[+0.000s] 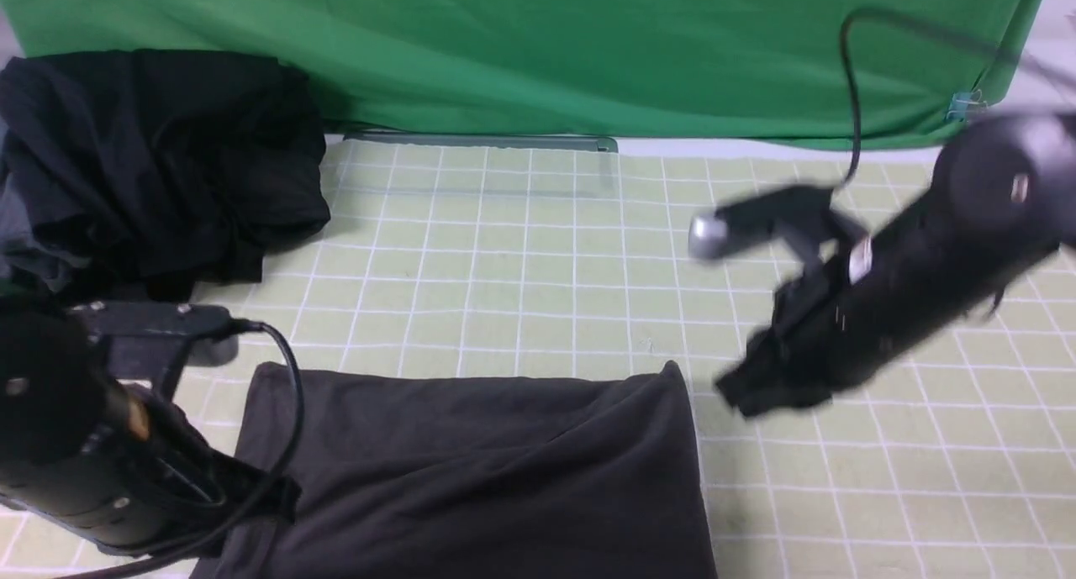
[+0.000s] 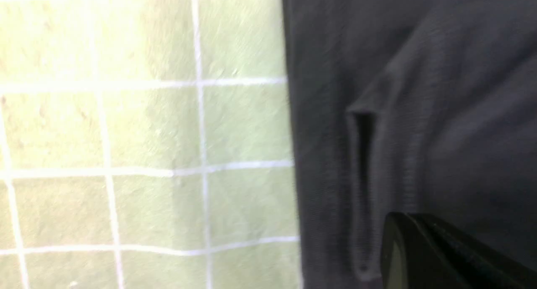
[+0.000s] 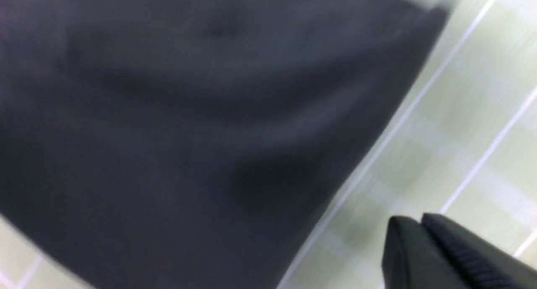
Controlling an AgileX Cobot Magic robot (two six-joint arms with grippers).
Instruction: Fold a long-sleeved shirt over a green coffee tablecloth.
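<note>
Left fingers (image 2: pixel 419 255) pressed together over the long-sleeved shirt (image 1: pixel 479 470); right fingers (image 3: pixel 423 247), seemingly together, beside its edge

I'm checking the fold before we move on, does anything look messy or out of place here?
The shirt lies folded on the tablecloth, though slightly askew, with diagonal wrinkles and one far corner poking up. A heap of black clothes sits crumpled at the far left corner. Nothing looks spilled or damaged.
</note>
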